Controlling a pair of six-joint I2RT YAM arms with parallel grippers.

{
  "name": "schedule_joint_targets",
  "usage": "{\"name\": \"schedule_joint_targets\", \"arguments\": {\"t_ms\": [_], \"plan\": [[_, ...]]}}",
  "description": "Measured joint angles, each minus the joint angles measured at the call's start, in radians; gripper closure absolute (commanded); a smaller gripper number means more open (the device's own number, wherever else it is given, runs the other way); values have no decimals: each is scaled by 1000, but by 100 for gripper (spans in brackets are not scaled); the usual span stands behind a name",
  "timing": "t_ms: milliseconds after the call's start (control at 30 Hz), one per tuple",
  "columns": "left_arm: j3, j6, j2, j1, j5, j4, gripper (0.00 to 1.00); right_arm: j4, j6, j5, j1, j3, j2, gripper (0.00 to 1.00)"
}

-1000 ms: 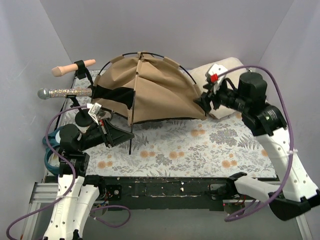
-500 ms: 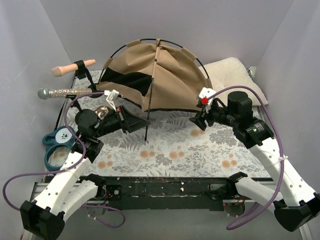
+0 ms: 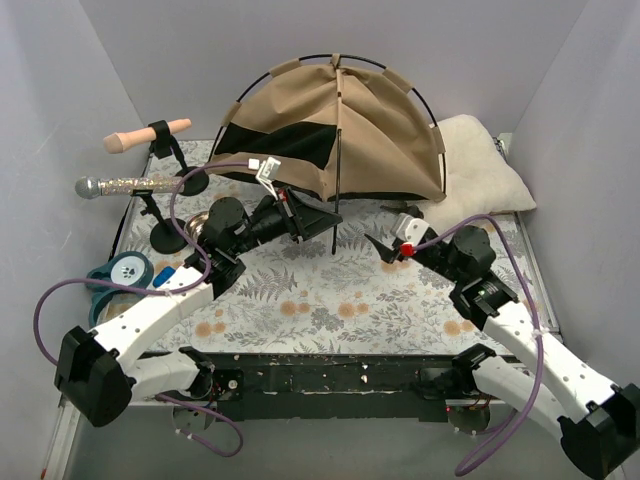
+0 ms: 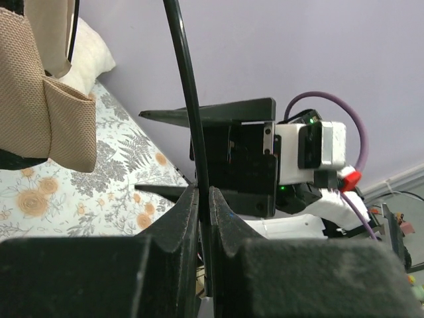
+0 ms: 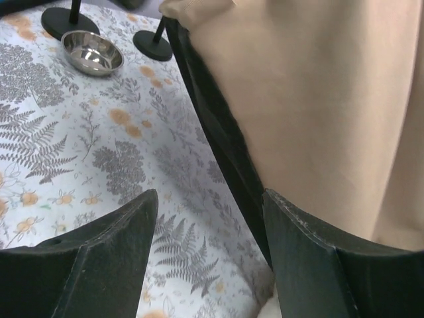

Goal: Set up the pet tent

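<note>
The tan pet tent [image 3: 340,125] with black trim and arched black poles stands at the back of the floral mat, its dark doorway facing left. A thin black pole [image 3: 337,195] hangs down from its top. My left gripper [image 3: 322,218] is shut on that pole [image 4: 189,106], near its lower end. My right gripper [image 3: 385,245] is open and empty, just in front of the tent's right front edge. In the right wrist view the tan fabric [image 5: 318,99] and its black hem [image 5: 218,132] fill the right side, between and beyond my open fingers [image 5: 112,245].
A cream pillow [image 3: 480,175] lies behind the tent on the right. A steel bowl [image 5: 91,52] and black stands holding toys [image 3: 150,135] are at the left. A blue tape roll [image 3: 118,272] lies at the left edge. Grey walls close the cell.
The tent has been lifted upright and shifted right and back. My left gripper moved right with the pole. My right gripper came down and back from the tent.
</note>
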Motion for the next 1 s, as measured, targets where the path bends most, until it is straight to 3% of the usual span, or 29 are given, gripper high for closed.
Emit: {"name": "schedule_joint_targets", "arguments": {"t_ms": [433, 600, 700, 867, 1000], "plan": [[98, 35, 60, -24, 64, 47, 100, 657, -179, 19, 179, -59, 307, 27], [91, 50, 47, -24, 101, 33, 100, 769, -210, 50, 201, -33, 404, 31], [89, 58, 45, -24, 120, 32, 100, 820, -226, 60, 222, -13, 413, 41], [89, 75, 44, -24, 131, 16, 100, 891, -269, 93, 237, 10, 434, 95], [89, 93, 40, -25, 129, 0, 100, 878, -285, 129, 237, 10, 451, 99]]}}
